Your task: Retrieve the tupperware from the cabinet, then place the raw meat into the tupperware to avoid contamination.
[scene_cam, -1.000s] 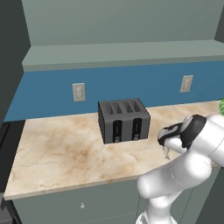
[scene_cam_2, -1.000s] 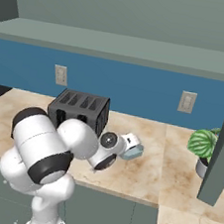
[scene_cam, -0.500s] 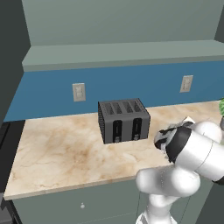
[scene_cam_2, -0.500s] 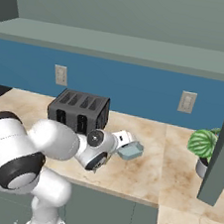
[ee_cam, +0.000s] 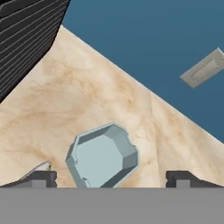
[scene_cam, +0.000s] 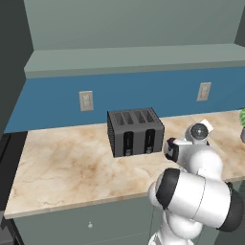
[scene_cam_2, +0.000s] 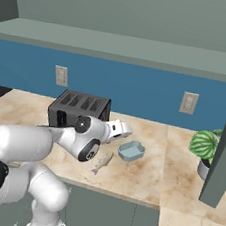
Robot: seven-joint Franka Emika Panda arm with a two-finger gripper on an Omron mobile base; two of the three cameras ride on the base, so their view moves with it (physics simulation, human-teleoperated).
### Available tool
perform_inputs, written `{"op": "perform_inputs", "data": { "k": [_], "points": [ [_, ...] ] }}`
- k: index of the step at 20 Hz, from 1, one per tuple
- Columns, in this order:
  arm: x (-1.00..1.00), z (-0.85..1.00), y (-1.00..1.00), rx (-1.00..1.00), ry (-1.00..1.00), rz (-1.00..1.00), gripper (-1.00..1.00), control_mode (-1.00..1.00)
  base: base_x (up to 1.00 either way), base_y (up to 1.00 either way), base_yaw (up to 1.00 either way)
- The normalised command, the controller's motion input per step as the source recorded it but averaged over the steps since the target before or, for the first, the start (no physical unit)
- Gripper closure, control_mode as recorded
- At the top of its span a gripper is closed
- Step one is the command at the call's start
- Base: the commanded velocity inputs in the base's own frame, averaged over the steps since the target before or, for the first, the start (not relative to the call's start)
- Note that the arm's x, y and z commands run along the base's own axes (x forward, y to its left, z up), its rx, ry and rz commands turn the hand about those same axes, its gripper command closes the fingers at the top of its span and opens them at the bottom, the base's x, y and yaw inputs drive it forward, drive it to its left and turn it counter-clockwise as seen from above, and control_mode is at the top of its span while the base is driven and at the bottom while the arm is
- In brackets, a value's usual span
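Half done by my reckoning: tupperware [scene_cam_2: 131,150] sits empty on counter [scene_cam_2: 141,179], raw meat [scene_cam_2: 102,163] at its 8 o'clock, gripper [ee_cam: 111,177] spread, holding nothing.

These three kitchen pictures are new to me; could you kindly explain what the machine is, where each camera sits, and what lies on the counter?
It is a white robot arm on a mobile base in a rendered kitchen. Two cameras ride on the base, behind the arm to its left and right; the third sits on the hand, looking along the gripper. Its fingers stand wide apart and hold nothing. On the marble counter lie a dark toaster, a pale blue tupperware, empty, and a small silvery fish, apart from it. A potted plant stands to the right.
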Motion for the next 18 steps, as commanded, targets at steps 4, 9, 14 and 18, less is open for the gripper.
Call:
{"op": "perform_inputs", "data": {
  "k": [4, 9, 14, 18],
  "points": [
    [-0.31, -0.08, 0.0, 0.07, 0.0, 0.01, -1.0, -1.0, 0.0, 0.0, 0.0],
    [-0.22, -0.07, 0.0, 0.12, 0.0, 0.01, -1.0, -1.0, 0.0, 0.0, 0.0],
    [-0.12, -0.04, 0.03, 0.16, 0.0, 0.0, -1.0, -1.0, 0.0, 0.0, 0.0],
    [0.0, -0.03, 0.31, 0.1, 0.01, -0.03, -1.0, -1.0, 0.0, 0.0, 0.0]
  ]
}}
